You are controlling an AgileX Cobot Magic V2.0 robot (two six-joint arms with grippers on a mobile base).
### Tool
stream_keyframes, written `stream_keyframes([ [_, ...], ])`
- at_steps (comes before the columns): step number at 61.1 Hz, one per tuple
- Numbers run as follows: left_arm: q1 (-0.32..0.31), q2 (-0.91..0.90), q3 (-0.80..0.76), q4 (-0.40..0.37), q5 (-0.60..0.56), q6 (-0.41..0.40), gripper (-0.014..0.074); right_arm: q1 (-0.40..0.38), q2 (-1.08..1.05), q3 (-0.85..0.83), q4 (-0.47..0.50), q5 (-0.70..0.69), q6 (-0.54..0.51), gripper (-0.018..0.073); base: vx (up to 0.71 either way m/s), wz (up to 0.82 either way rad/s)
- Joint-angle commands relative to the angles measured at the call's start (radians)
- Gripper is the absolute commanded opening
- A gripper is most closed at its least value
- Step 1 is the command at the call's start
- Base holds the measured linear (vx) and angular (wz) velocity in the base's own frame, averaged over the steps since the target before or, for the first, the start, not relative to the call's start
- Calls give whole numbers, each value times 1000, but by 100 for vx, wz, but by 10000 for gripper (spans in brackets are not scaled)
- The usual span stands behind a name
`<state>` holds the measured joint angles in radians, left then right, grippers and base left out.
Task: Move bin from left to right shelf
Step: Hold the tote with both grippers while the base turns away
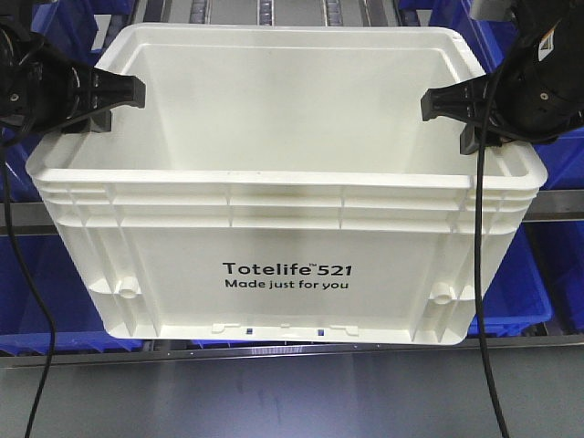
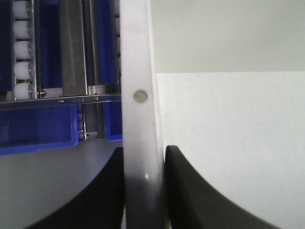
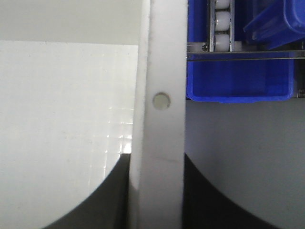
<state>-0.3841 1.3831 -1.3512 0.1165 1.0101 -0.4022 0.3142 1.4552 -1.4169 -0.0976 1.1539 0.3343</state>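
A large white bin (image 1: 283,228) printed "Totelife 521" fills the front view, held up in the air in front of the shelf. My left gripper (image 1: 114,105) is shut on the bin's left rim, one finger inside and one outside. My right gripper (image 1: 456,114) is shut on the right rim the same way. In the left wrist view the rim (image 2: 139,95) runs between the black fingers (image 2: 190,191). In the right wrist view the rim (image 3: 161,100) is likewise clamped between the fingers (image 3: 114,195). The bin is empty inside.
Blue bins (image 1: 511,301) sit on the shelf behind and below the white bin, with more at the left (image 1: 36,301). Roller tracks (image 2: 23,52) and metal rails (image 3: 238,55) of the shelf show in the wrist views. A grey floor (image 1: 292,392) lies below.
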Motion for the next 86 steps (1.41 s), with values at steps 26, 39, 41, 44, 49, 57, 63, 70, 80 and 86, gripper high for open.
stream_keyframes([
  [26,0,-48,-36,58,-68,17,61,-9,-54,-40,-66,-94,6,0,-5,-19],
  [39,0,-48,-36,58,-69,17,61,-9,-54,-40,-66,-94,6,0,-5,-21],
  [41,0,-48,-36,58,-69,17,61,-9,-54,-40,-66,-94,6,0,-6,-23],
  [44,0,-48,-36,58,-69,17,61,-9,-54,-40,-66,-94,6,0,-6,-24],
  [49,0,-48,-36,58,-68,17,61,-9,-54,-40,-66,-94,6,0,-6,-25],
  [57,0,-48,-36,58,-68,17,61,-9,-54,-40,-67,-93,6,0,-6,-26],
  [63,0,-48,-36,58,-68,17,61,-9,-54,-40,-66,-93,6,0,-4,-22],
  [70,0,-48,-36,58,-68,17,61,-9,-54,-40,-66,-94,6,0,-2,-17],
  [80,0,-48,-36,58,-68,17,61,-9,-54,-40,-66,-94,6,0,-2,-19],
  [86,0,-48,-36,58,-68,17,61,-9,-54,-40,-66,-94,6,0,-3,-23],
])
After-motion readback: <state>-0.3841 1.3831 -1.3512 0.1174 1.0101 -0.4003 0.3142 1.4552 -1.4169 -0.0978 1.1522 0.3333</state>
